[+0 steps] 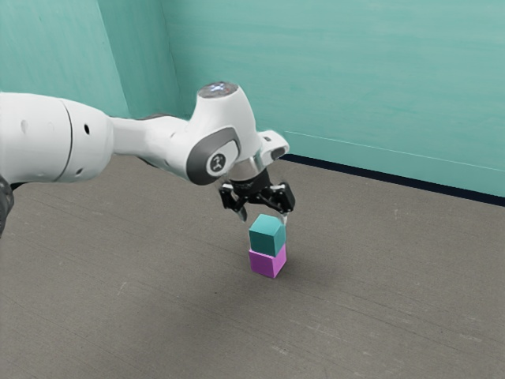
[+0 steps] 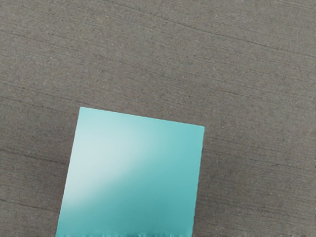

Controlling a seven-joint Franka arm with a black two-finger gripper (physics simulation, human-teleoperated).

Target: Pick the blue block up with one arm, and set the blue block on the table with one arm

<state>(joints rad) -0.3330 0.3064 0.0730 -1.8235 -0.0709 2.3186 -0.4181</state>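
Note:
My gripper (image 1: pixel 264 219) is open in the exterior view, its fingers spread wide just above and beside the top of the blue block (image 1: pixel 267 237), which looks teal. That block rests on a purple block (image 1: pixel 267 262), and the two form a short stack on the table (image 1: pixel 158 292). One fingertip is close to the block's upper corner at the exterior view's right; whether it touches cannot be told. In the wrist view the teal top face of the blue block (image 2: pixel 133 170) lies just under my hand.
Grey, wood-grained surface (image 2: pixel 247 74) surrounds the stack. A teal wall (image 1: pixel 355 87) with a dark strip along its base stands behind the arm in the exterior view.

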